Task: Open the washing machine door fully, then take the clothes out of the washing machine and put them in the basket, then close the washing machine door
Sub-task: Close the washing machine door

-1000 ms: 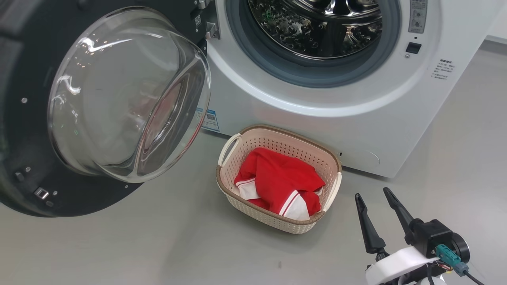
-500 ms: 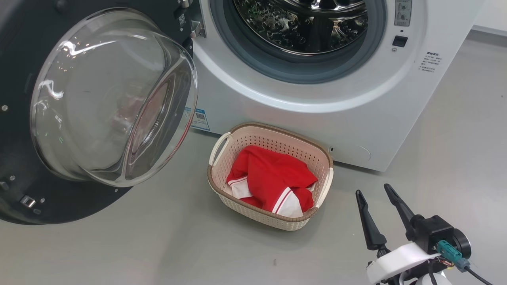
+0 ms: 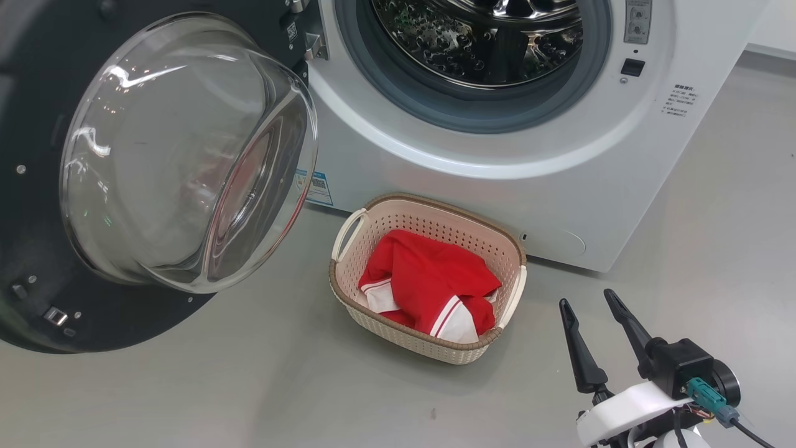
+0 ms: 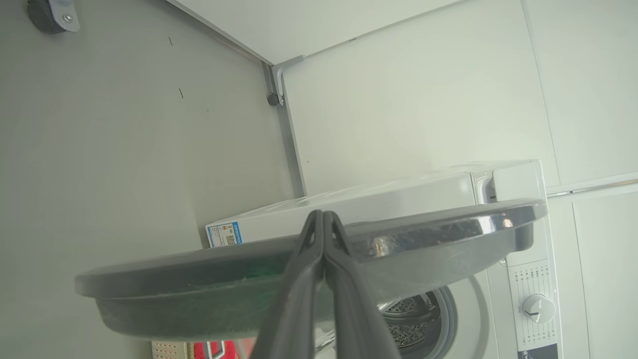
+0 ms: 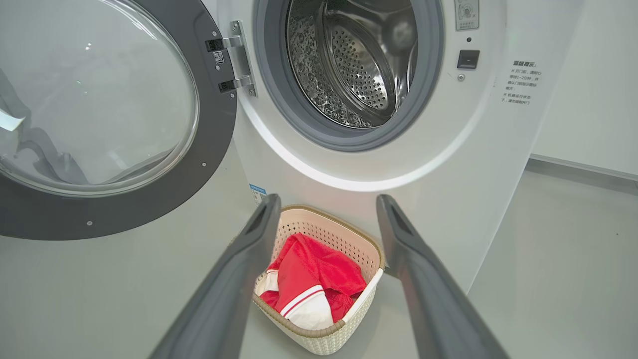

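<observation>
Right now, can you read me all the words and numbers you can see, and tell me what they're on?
No text is clear enough to quote.
Blue label low on the washing machine: square code, print too small.
Printed notice right of the drum opening: characters too small.
Sticker on the washing machine door, by the hinge: too small.
Marks beside the dial: blurred.

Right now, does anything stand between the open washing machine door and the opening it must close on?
Nothing visible does. The washing machine door hangs open at left, the drum mouth looks bare, and the basket with the clothes sits on the floor below it.
</observation>
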### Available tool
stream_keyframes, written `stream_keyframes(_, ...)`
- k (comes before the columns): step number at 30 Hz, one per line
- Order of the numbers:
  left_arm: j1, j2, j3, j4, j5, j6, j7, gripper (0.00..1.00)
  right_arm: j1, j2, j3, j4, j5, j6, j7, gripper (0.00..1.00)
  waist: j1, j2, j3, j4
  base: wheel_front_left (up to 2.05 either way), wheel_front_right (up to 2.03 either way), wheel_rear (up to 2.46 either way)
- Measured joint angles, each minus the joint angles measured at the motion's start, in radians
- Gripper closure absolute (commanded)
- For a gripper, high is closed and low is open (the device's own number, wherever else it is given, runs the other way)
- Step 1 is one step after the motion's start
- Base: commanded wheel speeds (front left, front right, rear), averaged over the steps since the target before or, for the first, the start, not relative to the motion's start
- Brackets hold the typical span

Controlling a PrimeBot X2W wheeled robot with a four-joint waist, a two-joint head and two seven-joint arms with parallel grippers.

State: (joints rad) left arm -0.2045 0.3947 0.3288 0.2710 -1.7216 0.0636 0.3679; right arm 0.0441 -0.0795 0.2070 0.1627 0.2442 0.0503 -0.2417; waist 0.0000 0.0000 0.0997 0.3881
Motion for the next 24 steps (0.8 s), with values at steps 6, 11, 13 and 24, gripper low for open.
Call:
stream_keyframes(6,0.000,-0.001,0.002,0.012,-0.021,-0.022,0.037,1.00,0.000,0.000,0.002,0.000,0.000,0.000,0.000,0.00,0.0000,0.0000,-0.001,0.004,0.00,0.00,0.00)
stream_keyframes(11,0.001,-0.003,0.004,0.019,-0.052,-0.043,0.064,1.00,0.000,0.000,0.002,0.000,0.000,0.000,0.000,0.00,0.0000,0.0000,0.001,0.004,0.00,0.00,0.00)
stream_keyframes(13,0.001,-0.006,0.005,0.021,-0.058,-0.049,0.075,1.00,0.000,0.000,0.002,0.000,0.000,0.000,0.000,0.00,0.0000,0.0000,0.002,0.004,0.00,0.00,0.00)
stream_keyframes(24,0.020,-0.034,-0.009,0.012,-0.117,-0.100,0.164,1.00,0.000,0.000,0.002,-0.001,0.000,0.000,0.000,0.00,0.0000,0.0000,0.008,-0.001,0.00,0.00,0.00)
